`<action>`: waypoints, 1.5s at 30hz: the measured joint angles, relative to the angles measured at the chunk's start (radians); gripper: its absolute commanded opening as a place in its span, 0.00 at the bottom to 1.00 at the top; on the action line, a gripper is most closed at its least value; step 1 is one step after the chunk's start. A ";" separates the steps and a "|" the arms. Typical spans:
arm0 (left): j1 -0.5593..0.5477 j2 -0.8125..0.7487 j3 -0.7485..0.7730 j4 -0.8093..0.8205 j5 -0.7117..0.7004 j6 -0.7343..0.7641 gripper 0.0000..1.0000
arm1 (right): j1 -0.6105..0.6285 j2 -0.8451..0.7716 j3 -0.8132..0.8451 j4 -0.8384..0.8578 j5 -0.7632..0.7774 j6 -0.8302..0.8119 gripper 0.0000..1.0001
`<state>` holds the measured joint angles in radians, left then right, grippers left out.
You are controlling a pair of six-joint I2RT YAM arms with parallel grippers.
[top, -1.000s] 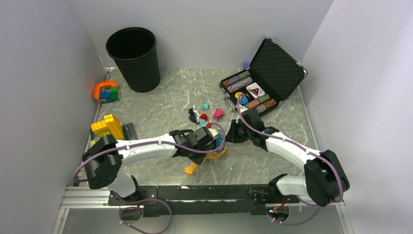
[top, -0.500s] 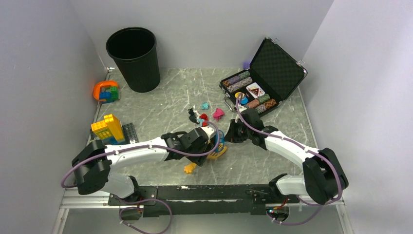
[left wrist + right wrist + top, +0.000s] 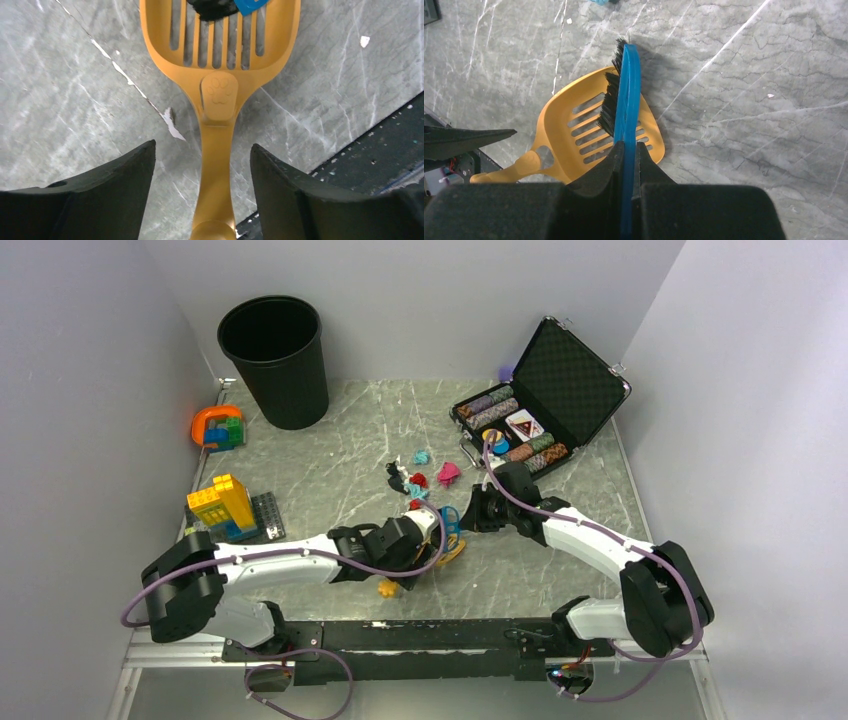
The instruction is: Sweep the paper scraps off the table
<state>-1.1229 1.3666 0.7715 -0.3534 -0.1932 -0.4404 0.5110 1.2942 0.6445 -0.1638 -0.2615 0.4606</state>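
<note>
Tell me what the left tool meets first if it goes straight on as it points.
Most likely the handle of the orange scoop, lying between the open fingers of the left tool, with the table just beneath. Depth is hard to judge.

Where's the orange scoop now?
The scoop lies front centre on the table in the overhead view, handle inside the open left gripper, head under the blue brush.

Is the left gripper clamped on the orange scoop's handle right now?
No, the fingers of the left gripper stand apart either side of the handle of the orange scoop, table showing in both gaps.
</note>
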 measured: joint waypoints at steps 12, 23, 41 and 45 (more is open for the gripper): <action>-0.008 0.076 0.008 0.027 -0.013 -0.010 0.53 | 0.000 0.012 0.008 -0.001 -0.007 -0.008 0.00; -0.017 0.058 0.010 0.014 -0.016 -0.024 0.00 | 0.002 0.013 0.015 -0.012 -0.009 -0.008 0.00; 0.192 -0.143 0.295 -0.500 -0.100 0.002 0.00 | 0.008 -0.146 0.381 -0.370 0.396 -0.086 0.00; 0.340 -0.206 0.267 -0.546 -0.096 -0.002 0.00 | 0.007 0.014 0.539 -0.432 0.438 -0.065 0.00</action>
<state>-0.7834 1.1603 1.0386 -0.8993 -0.2890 -0.4423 0.5179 1.3083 1.1831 -0.5961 0.1768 0.3958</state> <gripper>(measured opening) 0.249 0.097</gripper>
